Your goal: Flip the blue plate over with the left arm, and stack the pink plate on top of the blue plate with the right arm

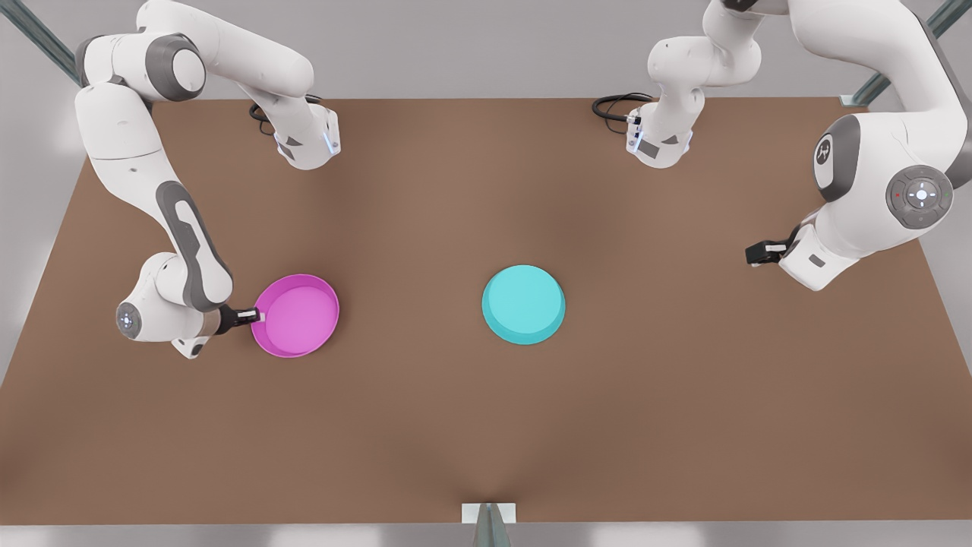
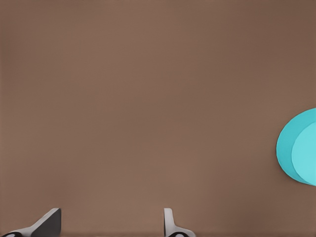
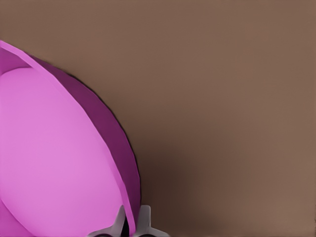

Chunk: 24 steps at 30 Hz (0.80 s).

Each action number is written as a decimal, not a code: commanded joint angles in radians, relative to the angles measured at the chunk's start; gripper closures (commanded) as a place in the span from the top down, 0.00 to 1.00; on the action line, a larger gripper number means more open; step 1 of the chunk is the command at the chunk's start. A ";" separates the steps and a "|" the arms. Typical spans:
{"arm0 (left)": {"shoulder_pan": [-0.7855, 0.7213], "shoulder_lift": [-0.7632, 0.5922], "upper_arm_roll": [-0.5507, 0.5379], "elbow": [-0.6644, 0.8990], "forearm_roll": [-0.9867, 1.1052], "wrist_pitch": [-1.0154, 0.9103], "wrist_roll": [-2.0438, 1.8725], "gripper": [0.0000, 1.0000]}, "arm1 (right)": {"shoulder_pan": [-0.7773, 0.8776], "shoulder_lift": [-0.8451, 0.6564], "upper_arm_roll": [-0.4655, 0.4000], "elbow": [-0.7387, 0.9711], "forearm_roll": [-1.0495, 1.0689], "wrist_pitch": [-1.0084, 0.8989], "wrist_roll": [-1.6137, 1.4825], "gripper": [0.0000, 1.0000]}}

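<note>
Pink plate (image 1: 296,315): left of blue plate (image 1: 523,304) in front view, tilted, probably lifted. Right gripper (image 1: 253,316) pinches its thin rim; stiff, light, likely slippery. Blue plate: base up. Left gripper (image 1: 759,253): spread, empty, well apart to its right.

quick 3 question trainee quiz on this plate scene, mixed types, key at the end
1. True or false: the blue plate lies base up on the table.
2. Which plate rim is the right gripper shut on? A) pink B) blue
3. Fill in: the left gripper hangs open at the front view's ____ side, away from both plates.

Key:
1. True
2. A, the pink plate; its fingers pinch the rim.
3. right
</note>
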 commanded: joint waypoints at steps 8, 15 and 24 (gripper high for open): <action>0.000 0.000 0.000 0.000 0.000 -0.002 0.002 1.00 | 0.012 -0.001 0.000 0.040 -0.011 -0.077 0.020 0.21; 0.000 0.000 0.000 0.000 0.000 -0.002 0.002 1.00 | 0.023 -0.017 0.158 0.070 0.050 -0.146 0.120 0.21; 0.002 0.000 0.000 0.000 0.000 -0.002 0.002 1.00 | 0.386 -0.009 0.164 0.146 0.264 -0.134 0.333 0.21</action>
